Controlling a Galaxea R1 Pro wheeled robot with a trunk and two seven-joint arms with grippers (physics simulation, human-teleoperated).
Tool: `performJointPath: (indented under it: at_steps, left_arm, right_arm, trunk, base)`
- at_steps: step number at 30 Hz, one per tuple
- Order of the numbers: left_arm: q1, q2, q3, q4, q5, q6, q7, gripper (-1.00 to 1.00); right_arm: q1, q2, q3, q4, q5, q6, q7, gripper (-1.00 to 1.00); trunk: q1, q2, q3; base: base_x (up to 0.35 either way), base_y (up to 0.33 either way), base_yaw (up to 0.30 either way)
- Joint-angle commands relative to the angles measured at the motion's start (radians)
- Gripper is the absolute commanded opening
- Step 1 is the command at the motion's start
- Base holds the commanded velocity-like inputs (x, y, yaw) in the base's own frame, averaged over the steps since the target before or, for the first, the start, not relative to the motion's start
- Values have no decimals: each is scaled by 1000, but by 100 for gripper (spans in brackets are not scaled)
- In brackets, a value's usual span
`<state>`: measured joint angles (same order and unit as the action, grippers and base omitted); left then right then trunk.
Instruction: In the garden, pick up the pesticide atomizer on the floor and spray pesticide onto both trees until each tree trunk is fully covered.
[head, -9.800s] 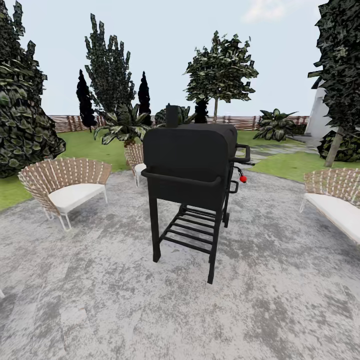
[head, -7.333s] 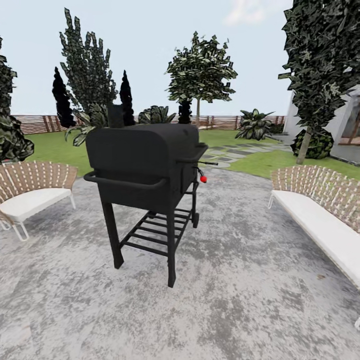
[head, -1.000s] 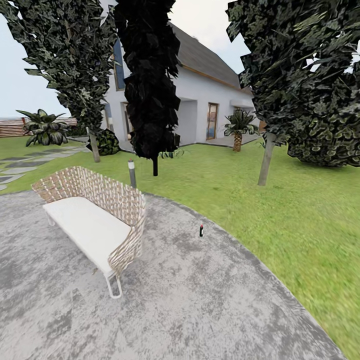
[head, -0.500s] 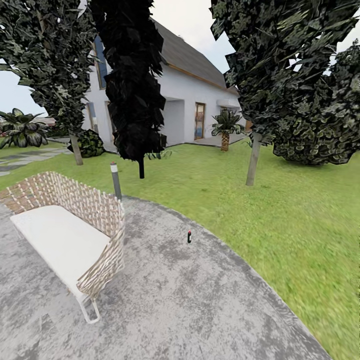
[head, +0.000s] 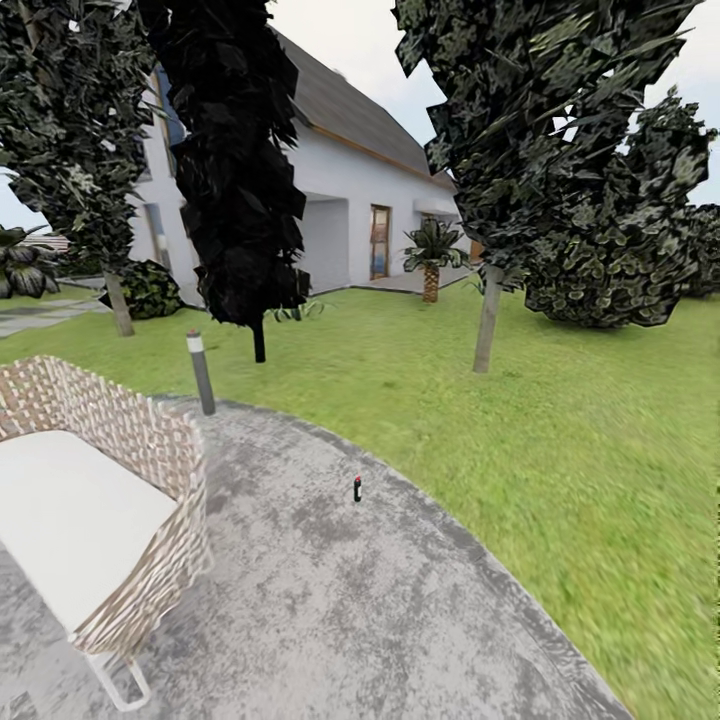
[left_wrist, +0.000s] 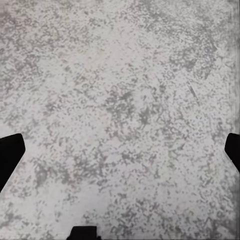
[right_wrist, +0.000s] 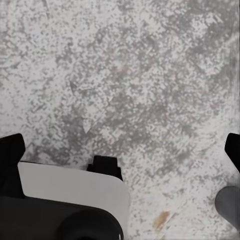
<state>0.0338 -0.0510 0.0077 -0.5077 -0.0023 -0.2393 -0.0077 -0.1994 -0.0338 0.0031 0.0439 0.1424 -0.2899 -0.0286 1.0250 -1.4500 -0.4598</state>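
Note:
The pesticide atomizer stands upright on the grey paving near the patio's curved edge, a small black bottle with a red tip, well ahead of me. Beyond it on the lawn rises a tree with a bare grey-brown tree trunk. A second tree trunk stands at the far left by the house. No white specks show on either trunk. In the wrist views, my left gripper and right gripper are both open over bare paving, holding nothing.
A wicker sofa with a white cushion sits at the near left. A short bollard lamp stands at the patio edge, with a dark conifer behind it. Lawn spreads to the right; the white house is behind.
The head camera has swung right, away from the black grill, to the sofa and lawn. Over the last second the scene keeps sliding left and the atomizer sits lower in the picture.

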Motion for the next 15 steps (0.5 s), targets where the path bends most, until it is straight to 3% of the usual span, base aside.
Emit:
performJointPath:
  at_steps: [1, 15]
  left_arm:
    - [0, 0, 0, 0, 0, 0, 0, 100]
    - [0, -1, 0, 0, -1, 0, 0, 100]
  right_arm:
    - [0, 0, 0, 0, 0, 0, 0, 100]
    - [0, 0, 0, 1, -1, 0, 1, 100]
  trunk:
    - [0, 0, 0]
    - [0, 0, 0]
  base:
    - [336, -101, -139]
    - [338, -86, -61]
